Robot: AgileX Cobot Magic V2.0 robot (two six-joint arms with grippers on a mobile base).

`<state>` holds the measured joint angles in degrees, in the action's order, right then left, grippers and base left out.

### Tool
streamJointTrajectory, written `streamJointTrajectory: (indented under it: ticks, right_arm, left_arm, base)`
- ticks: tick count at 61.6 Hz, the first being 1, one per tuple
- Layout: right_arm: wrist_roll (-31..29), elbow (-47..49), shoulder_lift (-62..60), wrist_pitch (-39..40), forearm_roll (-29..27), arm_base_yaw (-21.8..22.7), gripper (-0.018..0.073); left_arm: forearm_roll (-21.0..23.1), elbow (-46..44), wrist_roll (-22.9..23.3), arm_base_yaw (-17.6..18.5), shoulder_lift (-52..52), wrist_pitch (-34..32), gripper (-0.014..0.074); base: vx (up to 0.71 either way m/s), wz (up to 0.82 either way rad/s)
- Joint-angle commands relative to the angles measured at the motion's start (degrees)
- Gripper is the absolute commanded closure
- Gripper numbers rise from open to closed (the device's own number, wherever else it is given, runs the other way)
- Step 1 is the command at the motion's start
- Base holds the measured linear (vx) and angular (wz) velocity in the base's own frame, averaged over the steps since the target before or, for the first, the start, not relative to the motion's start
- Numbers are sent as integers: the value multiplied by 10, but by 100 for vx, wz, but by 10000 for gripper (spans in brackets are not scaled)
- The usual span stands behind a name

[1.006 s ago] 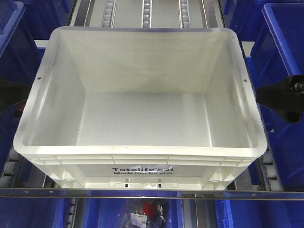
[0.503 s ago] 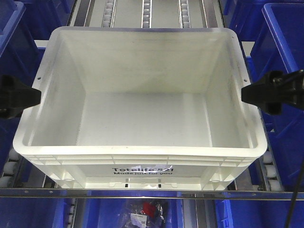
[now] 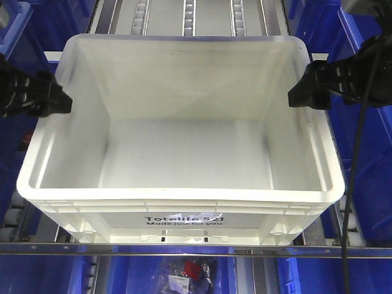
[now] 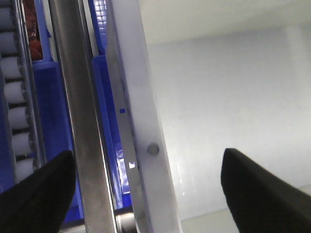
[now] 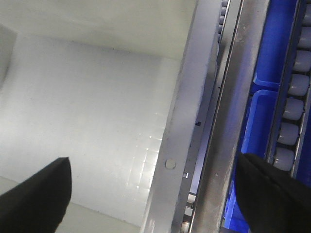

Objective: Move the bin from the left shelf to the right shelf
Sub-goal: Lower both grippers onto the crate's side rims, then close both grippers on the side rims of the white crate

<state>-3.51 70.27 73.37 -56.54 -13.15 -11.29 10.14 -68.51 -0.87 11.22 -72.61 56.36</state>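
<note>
- The bin [image 3: 184,199] fills the centre of the front view, resting on the roller shelf [image 3: 190,12].
- Left tool [image 4: 146,154]: jaws apart, straddling the bin's rim at frame left.
- Right tool [image 5: 153,160]: jaws apart, straddling the rim at frame right.

Blue bins [image 3: 376,159] stand outboard of the right claw [image 3: 297,95] and left claw [image 3: 64,103]; roller tracks [image 3: 188,11] run beyond both, a steel rail [image 3: 184,250] behind.
</note>
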Motion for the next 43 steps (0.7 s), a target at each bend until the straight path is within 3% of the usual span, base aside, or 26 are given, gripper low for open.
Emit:
streamJointTrajectory:
  ticks: [1,43]
  right_arm:
    - [-7,20,0,30,-8,2,-83]
    - [-10,20,107,53,-7,2,-51]
  left_arm:
    - [7,-38,1,3,-8,-23,12]
    - [4,-63,0,4,-114,-29,12]
  base:
    - [0,0]
    - [0,0]
